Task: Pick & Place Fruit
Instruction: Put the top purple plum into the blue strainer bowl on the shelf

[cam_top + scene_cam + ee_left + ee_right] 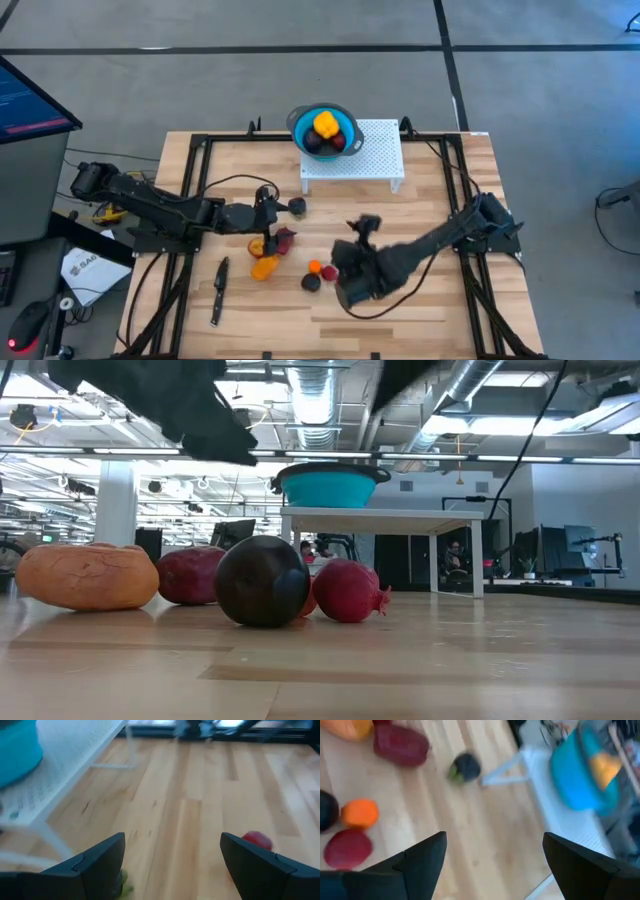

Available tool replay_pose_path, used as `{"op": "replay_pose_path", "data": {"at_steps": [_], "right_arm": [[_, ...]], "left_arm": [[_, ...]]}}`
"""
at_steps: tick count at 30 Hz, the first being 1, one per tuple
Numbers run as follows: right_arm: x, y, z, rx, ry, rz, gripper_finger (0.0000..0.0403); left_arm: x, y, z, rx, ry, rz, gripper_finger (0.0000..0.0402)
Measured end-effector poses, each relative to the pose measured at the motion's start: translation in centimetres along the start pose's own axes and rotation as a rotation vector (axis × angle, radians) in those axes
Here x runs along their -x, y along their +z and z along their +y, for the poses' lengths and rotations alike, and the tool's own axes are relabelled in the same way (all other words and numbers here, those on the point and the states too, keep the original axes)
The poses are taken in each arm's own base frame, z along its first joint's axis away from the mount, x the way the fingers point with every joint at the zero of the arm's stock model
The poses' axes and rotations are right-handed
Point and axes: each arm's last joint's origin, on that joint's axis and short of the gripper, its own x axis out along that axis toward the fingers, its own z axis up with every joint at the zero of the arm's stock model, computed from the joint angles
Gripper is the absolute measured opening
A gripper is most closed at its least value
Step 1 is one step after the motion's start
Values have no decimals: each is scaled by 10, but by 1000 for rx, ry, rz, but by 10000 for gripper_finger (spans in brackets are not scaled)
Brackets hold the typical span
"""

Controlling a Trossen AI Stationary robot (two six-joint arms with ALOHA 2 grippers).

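Nearest the low camera, a near-black fruit (pixel 262 581) sits on the desk (pixel 430 310), touching a red fruit (pixel 348 591) beside it, with a dark red fruit (pixel 191 575) and a wrinkled orange fruit (pixel 86 576) alongside. Seen from above, that loose cluster lies well short of the blue bowl (pixel 300 124). Both arms reach in over the cluster: the right end effector (pixel 363 224) hangs with its fingers spread and empty, and the left end effector (pixel 267 193) is likewise spread, holding nothing, just beside a small dark fruit (pixel 297 206). Farthest back, the bowl stands on a white perforated stand (pixel 378 158) and holds a yellow fruit (pixel 326 125) and two darker ones.
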Motion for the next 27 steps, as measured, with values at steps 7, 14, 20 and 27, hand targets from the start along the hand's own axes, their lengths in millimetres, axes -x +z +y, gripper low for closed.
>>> {"op": "replay_pose_path", "data": {"at_steps": [7, 14, 20, 27], "right_arm": [[-25, -78, 32, -329, -92, 40, 324], [-39, -113, 40, -544, -144, -27, 324], [-46, -109, 39, -551, -143, -34, 324], [-60, -94, 42, -457, -94, -39, 324]], "left_arm": [[-36, -20, 26, 123, 146, 134, 319], [-71, -45, 49, 159, 256, 230, 319], [-87, -57, 58, 169, 208, 258, 318], [-91, -60, 60, 185, 159, 272, 269]]}}
